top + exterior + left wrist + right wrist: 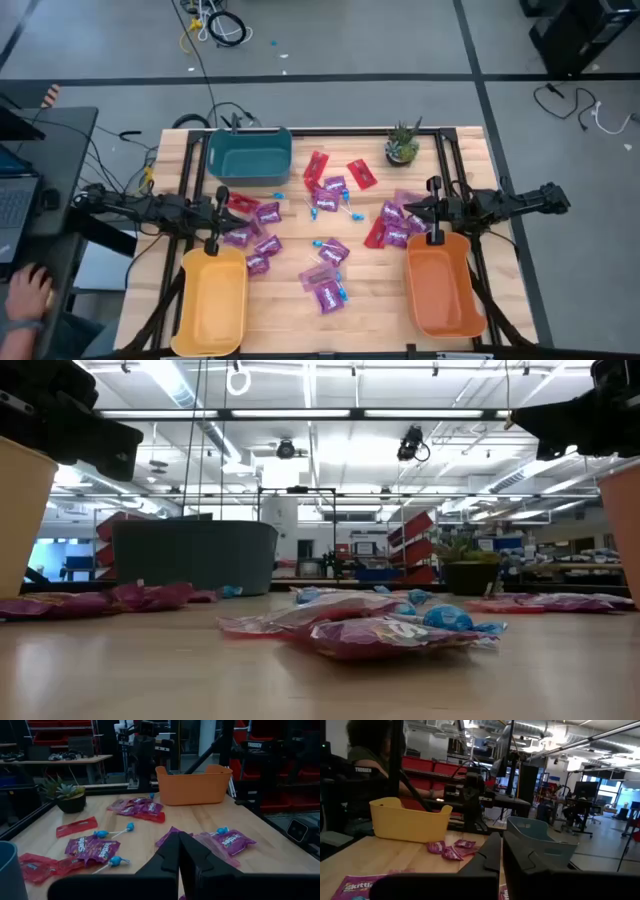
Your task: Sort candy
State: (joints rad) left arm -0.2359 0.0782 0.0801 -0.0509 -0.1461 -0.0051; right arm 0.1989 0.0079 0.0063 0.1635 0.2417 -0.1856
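The candy lies loose across the middle of the wooden table (380, 310): purple packets (267, 213), flat red packets (361, 173) and blue lollipops (345, 213). In the left wrist view purple packets (92, 847) and lollipops (114, 861) lie on the table ahead of the fingers. My left gripper (232, 207) hovers at the table's left, pointing right, shut and empty, its fingers (170, 855) together. My right gripper (408, 208) hovers at the right, pointing left, also shut (501, 852) and empty. Both hang above the table, clear of the candy.
A teal bin (248, 153) stands at the far edge, a yellow bin (214, 300) at the near left, an orange bin (443, 285) at the near right. A potted plant (402, 145) sits far right. A person's hand (30, 290) rests left of the table.
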